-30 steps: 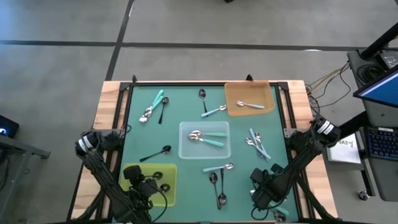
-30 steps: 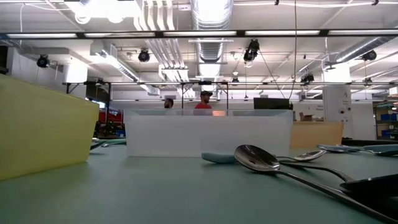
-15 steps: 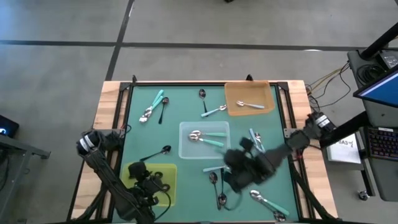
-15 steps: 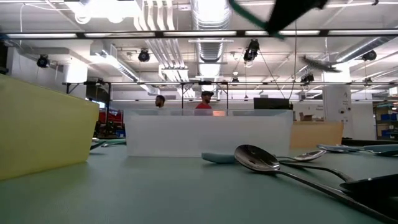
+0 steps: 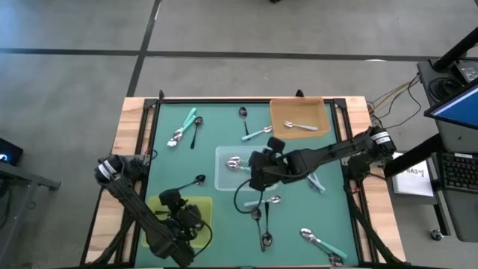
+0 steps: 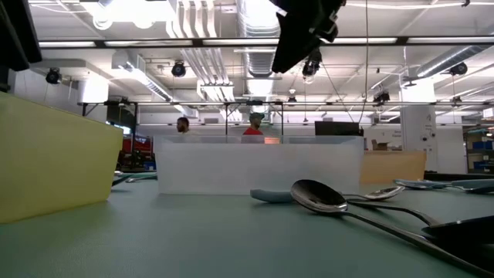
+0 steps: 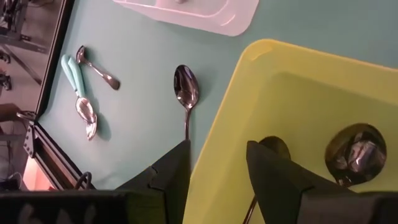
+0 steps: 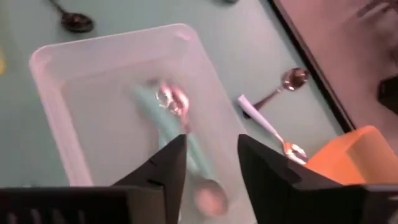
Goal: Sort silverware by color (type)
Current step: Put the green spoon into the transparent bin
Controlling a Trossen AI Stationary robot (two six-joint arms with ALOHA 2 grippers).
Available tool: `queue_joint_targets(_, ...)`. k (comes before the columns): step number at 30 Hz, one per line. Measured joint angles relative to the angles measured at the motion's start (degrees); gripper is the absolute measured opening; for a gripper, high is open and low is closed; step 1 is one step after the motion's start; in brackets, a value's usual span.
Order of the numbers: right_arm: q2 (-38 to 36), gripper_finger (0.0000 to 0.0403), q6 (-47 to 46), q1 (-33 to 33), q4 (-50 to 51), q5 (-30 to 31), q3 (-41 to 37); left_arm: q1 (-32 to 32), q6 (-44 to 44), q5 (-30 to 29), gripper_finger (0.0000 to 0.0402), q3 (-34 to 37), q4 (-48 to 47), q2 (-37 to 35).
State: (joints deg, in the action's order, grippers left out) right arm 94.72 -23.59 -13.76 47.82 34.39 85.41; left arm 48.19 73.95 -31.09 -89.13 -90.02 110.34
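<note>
Over on the left, the left gripper (image 5: 183,217) hangs above the yellow-green tray (image 7: 348,81), fingers apart and empty; two dark spoons (image 7: 348,152) already lie inside, another dark spoon (image 5: 188,183) just beside the tray on the worktop (image 5: 224,138). Mid-table, the right gripper (image 5: 261,170) hovers over the clear tray (image 8: 56,59), fingers apart, teal-handled spoons (image 8: 177,121) beneath it. More silverware lies scattered around, some pieces crossing each other near the front edge, and one pale spoon (image 5: 301,125) sits in the orange tray (image 5: 280,112). These look light, stiff and slippery; I'd pinch mid-handle. Tray walls and overlapping pieces would get in the way.
</note>
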Motion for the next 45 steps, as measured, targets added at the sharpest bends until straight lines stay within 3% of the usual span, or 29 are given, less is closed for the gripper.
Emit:
queue_joint_targets(4,0.0,0.016,0.62,-0.11,0.12,-2.9,-0.05,-1.2,-1.95,-0.74,0.0141,0.0,-0.01,-0.77)
queue_joint_targets(10,-0.02,0.0162,-2.4,-0.24,2.78,-12.45,-0.8,-4.3,-3.21,-4.44,0.0141,3.39,0.08,-4.94)
queue_joint_targets(17,0.0,0.0147,-2.89,-0.06,7.7,-10.64,-2.43,-15.02,-3.26,-5.64,0.0141,22.84,0.48,-20.1)
queue_joint_targets(22,-0.02,0.014,-2.83,0.6,7.75,-9.83,-2.45,-30.96,-11.47,-5.21,0.0141,37.87,7.77,-35.37)
queue_joint_targets(29,-0.04,0.0144,-3.31,3.43,7.37,-9.88,-2.45,-62.84,-39.51,-2.61,0.0141,50.05,34.08,-50.5)
queue_joint_targets(36,-0.11,0.0143,-5.72,8.1,7.21,-16.77,-2.45,-92.72,-54.3,14.27,0.0141,50.61,53.29,-51.78)
queue_joint_targets(40,-0.07,0.0138,-5.71,9.57,7.17,-17.82,-2.47,-101.28,-57.07,21.96,0.0141,48.89,60.8,-48.29)
queue_joint_targets(45,0.5,0.0138,-3.4,9.28,7.14,-14.74,-2.52,-101.34,-61.69,22.72,0.0141,47.38,63.17,-40.79)
